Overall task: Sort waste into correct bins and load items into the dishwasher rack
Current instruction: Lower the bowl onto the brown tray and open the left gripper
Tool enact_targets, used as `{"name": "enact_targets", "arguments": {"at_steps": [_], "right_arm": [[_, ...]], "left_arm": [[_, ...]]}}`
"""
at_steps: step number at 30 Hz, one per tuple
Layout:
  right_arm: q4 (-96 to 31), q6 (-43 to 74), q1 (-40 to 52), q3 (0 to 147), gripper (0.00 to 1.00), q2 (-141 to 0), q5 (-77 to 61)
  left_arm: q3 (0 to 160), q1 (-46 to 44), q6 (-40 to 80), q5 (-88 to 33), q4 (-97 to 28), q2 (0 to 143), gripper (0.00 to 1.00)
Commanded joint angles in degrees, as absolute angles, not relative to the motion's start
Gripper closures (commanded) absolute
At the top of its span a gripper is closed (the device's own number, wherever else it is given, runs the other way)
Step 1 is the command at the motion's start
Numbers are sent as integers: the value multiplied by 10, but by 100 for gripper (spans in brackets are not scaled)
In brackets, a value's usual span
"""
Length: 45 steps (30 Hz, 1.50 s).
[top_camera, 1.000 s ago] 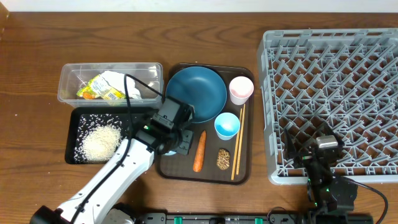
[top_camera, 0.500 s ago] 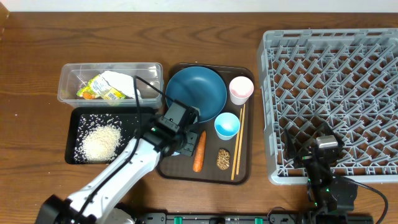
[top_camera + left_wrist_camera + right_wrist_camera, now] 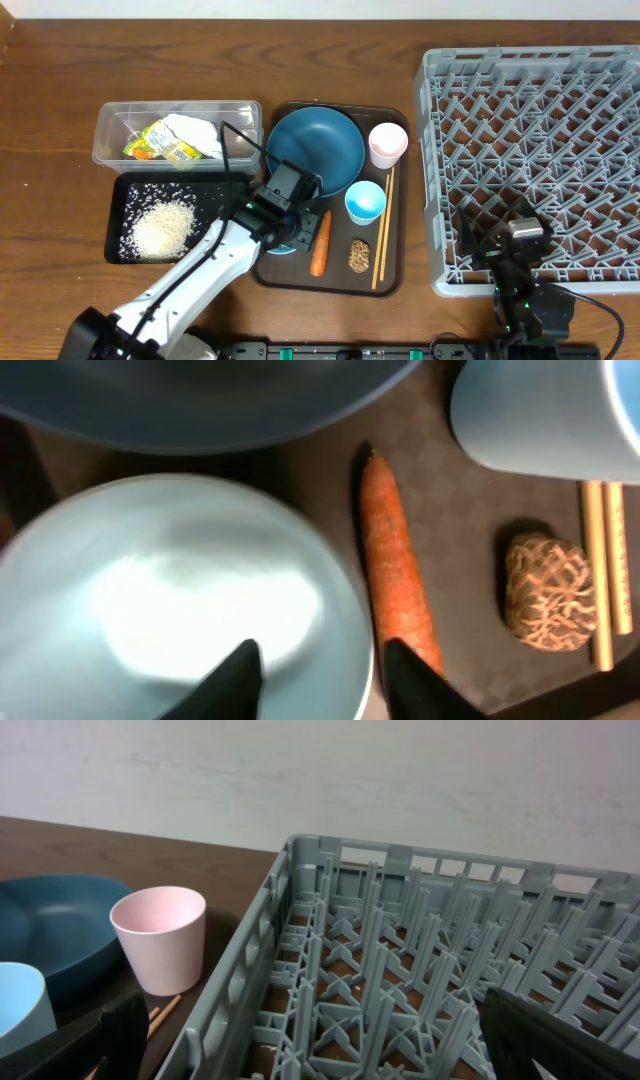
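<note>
My left gripper is open over the brown serving tray, its fingers either side of the right rim of the light-blue bowl. The carrot lies just right of the bowl. The seedy lump, chopsticks and light-blue cup sit further right. The dark-blue plate and pink cup are at the tray's back. My right gripper is open and empty at the front edge of the grey rack.
The clear tub at the back left holds the white napkin and printed wrapper. The black tray in front of it holds rice. The brown serving tray lies between the bins and the rack.
My left gripper has moved down a little over the tray, and its fingers now straddle the bowl's rim. The right arm has not moved.
</note>
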<state>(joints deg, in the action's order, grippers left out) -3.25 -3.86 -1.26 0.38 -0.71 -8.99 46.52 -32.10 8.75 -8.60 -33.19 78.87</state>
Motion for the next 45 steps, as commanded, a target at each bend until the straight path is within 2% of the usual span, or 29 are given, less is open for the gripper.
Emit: {"name": "enact_targets", "arguments": {"at_steps": [1,5,17,25,34,38,45], "right_arm": [[-35,-46,-10,3,1,-5,-92],[-35,-46,-10,3,1,-5,-92],[-35,-46,-10,3,1,-5,-92],[-35,-46,-10,3,1,-5,-92],[-35,-46,-10,3,1,-5,-92],[-35,-46,-10,3,1,-5,-92],[-35,-46,-10,3,1,-5,-92]], "left_arm": [[492,-323,81,-81,-347,762,57],[507,-323,81,-83,-382,740,50],[508,-381,82,-167,-411,753,50],[537,-418,48,-206,-423,844,51],[669,-444,-2,-199,-482,956,50],[674,-457,-5,-166,-482,981,51],[674,-498,-81,-158,-482,999,48]]}}
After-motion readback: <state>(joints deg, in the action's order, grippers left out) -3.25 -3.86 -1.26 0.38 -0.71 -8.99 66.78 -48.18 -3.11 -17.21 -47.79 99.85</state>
